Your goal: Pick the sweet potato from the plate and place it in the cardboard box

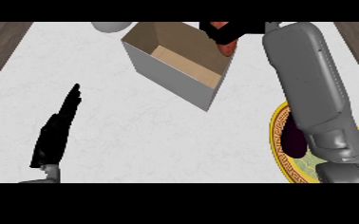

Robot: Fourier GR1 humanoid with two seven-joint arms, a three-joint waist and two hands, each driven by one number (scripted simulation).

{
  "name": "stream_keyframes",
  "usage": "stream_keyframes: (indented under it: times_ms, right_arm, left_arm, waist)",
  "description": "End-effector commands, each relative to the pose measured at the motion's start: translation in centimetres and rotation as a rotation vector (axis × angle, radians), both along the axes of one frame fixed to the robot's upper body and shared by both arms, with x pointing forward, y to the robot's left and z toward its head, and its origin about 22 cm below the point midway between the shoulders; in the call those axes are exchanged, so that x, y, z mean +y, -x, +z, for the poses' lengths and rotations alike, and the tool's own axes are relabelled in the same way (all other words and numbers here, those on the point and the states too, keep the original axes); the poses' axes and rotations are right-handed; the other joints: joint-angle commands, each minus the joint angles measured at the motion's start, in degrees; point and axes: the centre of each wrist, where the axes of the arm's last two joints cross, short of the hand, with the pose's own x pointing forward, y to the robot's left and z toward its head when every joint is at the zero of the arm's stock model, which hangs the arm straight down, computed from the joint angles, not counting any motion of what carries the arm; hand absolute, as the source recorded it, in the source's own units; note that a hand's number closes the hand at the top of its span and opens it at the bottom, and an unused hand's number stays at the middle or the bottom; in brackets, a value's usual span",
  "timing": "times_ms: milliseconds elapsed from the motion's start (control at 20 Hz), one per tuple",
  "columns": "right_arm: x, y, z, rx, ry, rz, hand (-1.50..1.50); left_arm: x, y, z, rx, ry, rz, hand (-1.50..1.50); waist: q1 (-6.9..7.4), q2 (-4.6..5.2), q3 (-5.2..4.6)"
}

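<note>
Right hand (223,32): at 12 o'clock, fingers curled round the sweet potato (227,48), above the box's far rim.
Box (175,61): open, at 11 o'clock of centre.
Plate (279,137): at 4 o'clock, under the right forearm.
Left hand (56,130): at 8 o'clock, fingers straight, holding nothing.

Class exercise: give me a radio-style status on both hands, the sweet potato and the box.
Left hand open, resting lower left. Right hand shut on sweet potato, above cardboard box far rim. Plate lower right, under forearm. Nothing blocking.
</note>
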Motion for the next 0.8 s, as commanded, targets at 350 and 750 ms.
stream_keyframes:
  times_ms: [350, 750]
  right_arm:
    - [8.3, -1.8, -4.0, 0.099, 0.139, -0.014, 1.50]
    - [10.0, -1.9, -7.9, 0.225, 0.144, -0.126, -1.50]
  left_arm:
    - [-0.2, -1.3, 0.9, -0.015, -0.024, -0.032, 0.00]
    - [-1.0, -1.6, 1.5, -0.016, 0.004, -0.050, 0.00]
  waist:
    - [1.12, 0.52, 0.00]
    - [2.99, 0.73, 0.00]
